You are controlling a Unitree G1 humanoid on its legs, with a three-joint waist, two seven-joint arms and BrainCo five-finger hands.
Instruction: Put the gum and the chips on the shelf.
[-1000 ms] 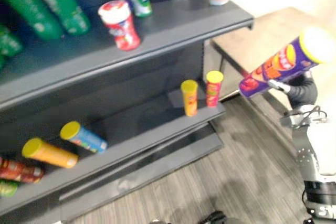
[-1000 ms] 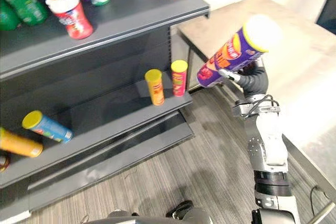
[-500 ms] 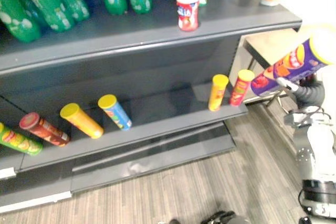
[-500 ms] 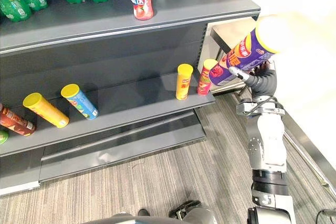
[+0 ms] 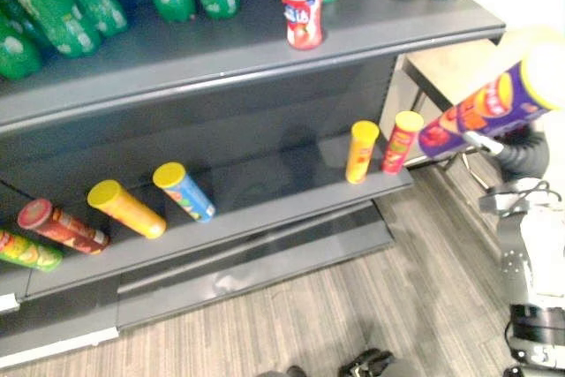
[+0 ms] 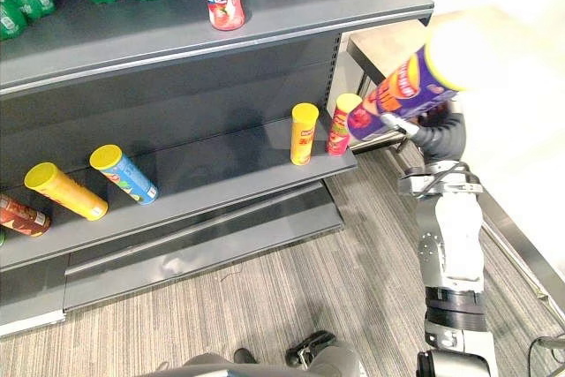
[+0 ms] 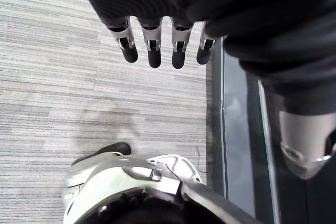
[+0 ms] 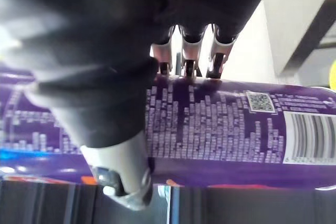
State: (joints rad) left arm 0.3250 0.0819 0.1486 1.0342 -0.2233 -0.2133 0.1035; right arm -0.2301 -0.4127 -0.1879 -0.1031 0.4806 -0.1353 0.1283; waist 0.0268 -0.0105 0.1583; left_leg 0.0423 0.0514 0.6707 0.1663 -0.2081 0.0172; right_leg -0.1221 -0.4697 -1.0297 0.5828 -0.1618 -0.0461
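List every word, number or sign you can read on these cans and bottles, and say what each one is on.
Nothing reads with confidence.
Purple chips can in the right hand: rows of small print, a barcode with digits and a square code, all too blurred.
Red gum bottle on the upper shelf: label lettering too small.
Yellow can and red can standing on the lower shelf: print too small.

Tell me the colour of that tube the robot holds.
Purple chips tube with orange-red print and a pale yellow lid; clearest in the right eye view.
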